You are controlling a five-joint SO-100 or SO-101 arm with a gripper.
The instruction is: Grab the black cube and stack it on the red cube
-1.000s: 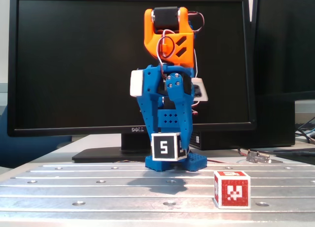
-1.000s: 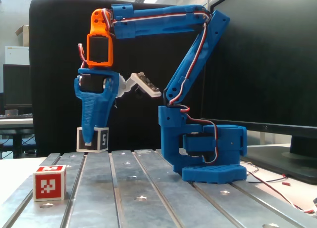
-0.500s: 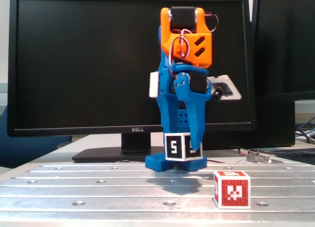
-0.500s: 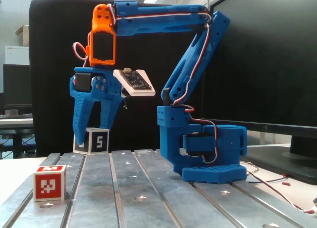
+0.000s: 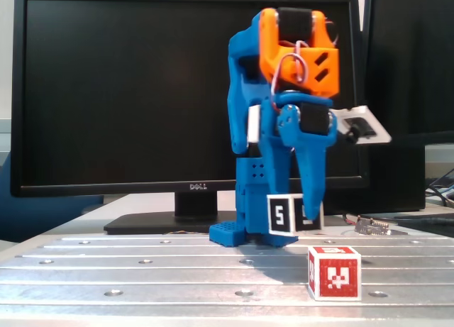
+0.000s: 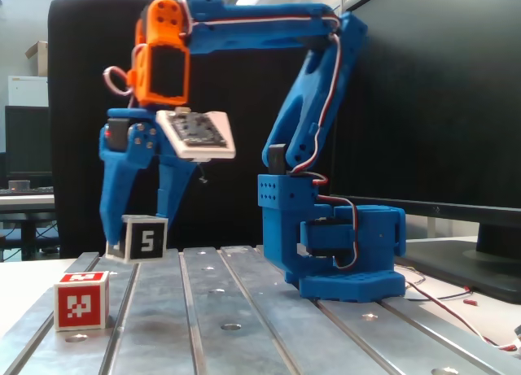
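The black cube (image 5: pixel 293 215) with its white "5" hangs a little above the metal table, and my blue gripper (image 5: pixel 296 220) is shut on it. One finger (image 5: pixel 311 189) crosses its right face. In the other fixed view the same black cube (image 6: pixel 145 239) sits between the two spread fingers of the gripper (image 6: pixel 137 241). The red cube (image 5: pixel 334 272) rests on the table, nearer the camera and slightly right of the held cube. In the other fixed view the red cube (image 6: pixel 81 300) is at the lower left, in front of the gripper.
The arm's blue base (image 6: pixel 352 261) stands on the slotted metal table (image 5: pixel 142 270). A Dell monitor (image 5: pixel 128 93) fills the background. A small metal part (image 5: pixel 372 225) and cables lie at the table's right edge.
The arm has swung with the black cube in its grip, rightward in one fixed view and leftward in the other, bringing the cube closer to the red cube. The red cube stayed put.
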